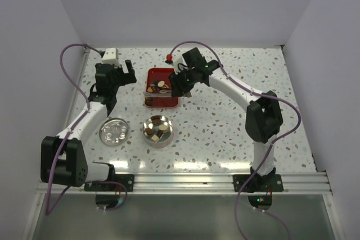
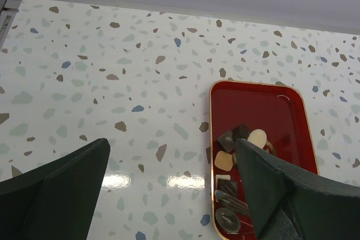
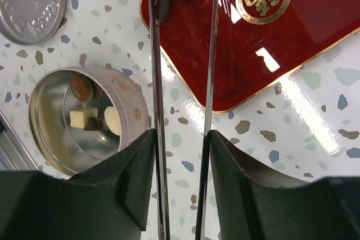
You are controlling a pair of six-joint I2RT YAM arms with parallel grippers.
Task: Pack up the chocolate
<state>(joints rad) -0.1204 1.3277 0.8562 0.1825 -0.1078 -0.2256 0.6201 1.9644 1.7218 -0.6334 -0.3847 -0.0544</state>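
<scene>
The scene is lit brightly and evenly from overhead, and only soft, faint shadows are cast on the worktop (image 1: 225, 139) beneath the arms. White patches of glare are seen on the worktop well in front of the red tray (image 1: 157, 74), and again just left of the tray in the left wrist view. Bright streaks are reflected across the tray's glossy floor in the right wrist view, and thin highlights are carried along the metal tweezers (image 3: 212, 54). The left fingers (image 2: 62, 189) and right fingers (image 3: 112, 195) are rendered dark and softly blurred close to the lens; the tray is kept sharp.
</scene>
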